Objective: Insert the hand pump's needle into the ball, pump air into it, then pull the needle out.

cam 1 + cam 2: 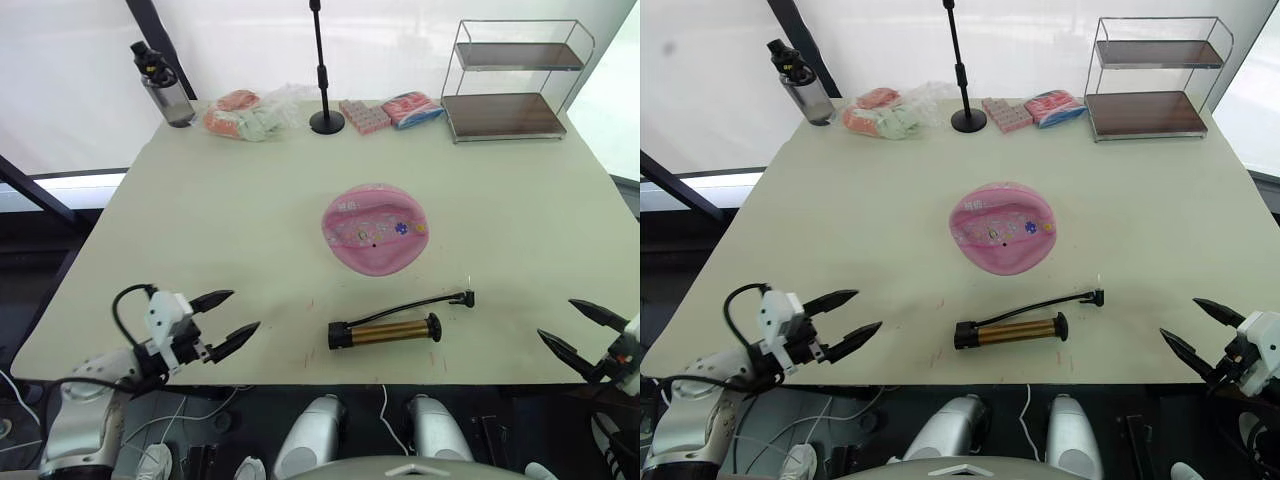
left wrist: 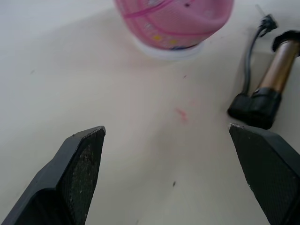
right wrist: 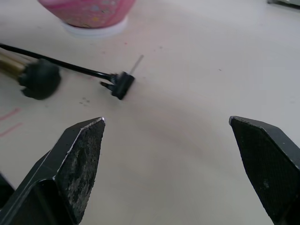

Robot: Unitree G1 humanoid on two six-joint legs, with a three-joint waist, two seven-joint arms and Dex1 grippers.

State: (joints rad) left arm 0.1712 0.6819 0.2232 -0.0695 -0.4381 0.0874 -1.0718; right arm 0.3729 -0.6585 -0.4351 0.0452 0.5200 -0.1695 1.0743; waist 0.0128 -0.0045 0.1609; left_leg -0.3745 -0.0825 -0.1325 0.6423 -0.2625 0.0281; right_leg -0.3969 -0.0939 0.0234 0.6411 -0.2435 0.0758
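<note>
Both of your grippers, left (image 1: 228,312) and right (image 1: 572,327), sit at the near table (image 1: 200,230) edge with fingers spread apart, gripping nothing. Between them lies the pump (image 1: 385,331), its needle (image 3: 136,63) sticking up into the air. Beyond it sits the ball (image 1: 375,227).

It looked like a robotics test lab: a bare pale table (image 1: 200,230) stood before white backdrop sheets (image 1: 80,70), a black stand (image 1: 322,70) rose at its far edge, and loose cables (image 1: 185,420) lay beneath.
</note>
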